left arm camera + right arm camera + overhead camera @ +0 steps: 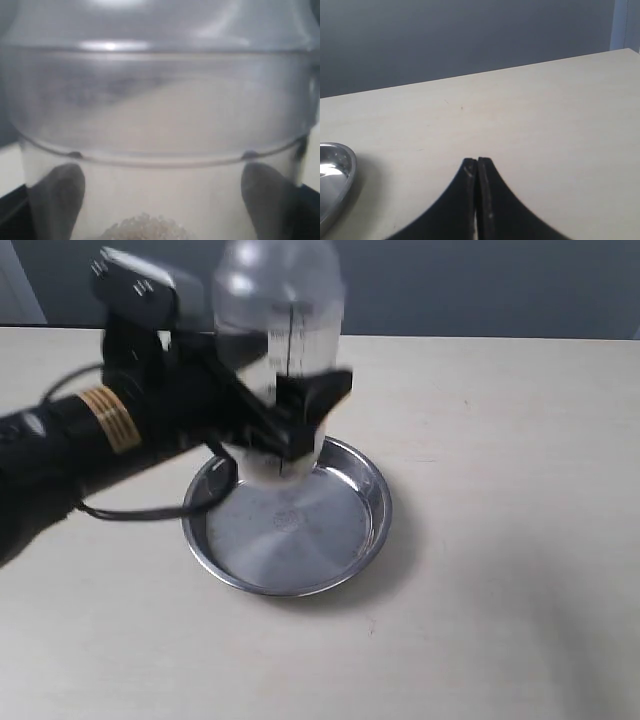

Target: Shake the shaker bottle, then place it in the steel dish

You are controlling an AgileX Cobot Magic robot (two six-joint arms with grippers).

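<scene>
The clear shaker bottle [282, 335] stands upright in the air, motion-blurred, its base over the far rim of the steel dish [345, 550]. My left gripper [290, 415] is shut on the shaker bottle around its lower body. Up close, the shaker bottle [160, 125] fills the left wrist view, with dark fingers [57, 200] showing through both sides and pale pellets [147, 230] heaped inside. My right gripper [477, 161] is shut with nothing in it, above bare table. The steel dish's rim [335, 170] shows at the edge of the right wrist view.
The light wooden table [500, 440] runs to a grey wall behind. The left arm's black body and cable [120, 510] lie over the table left of the dish. Nothing else stands on the table.
</scene>
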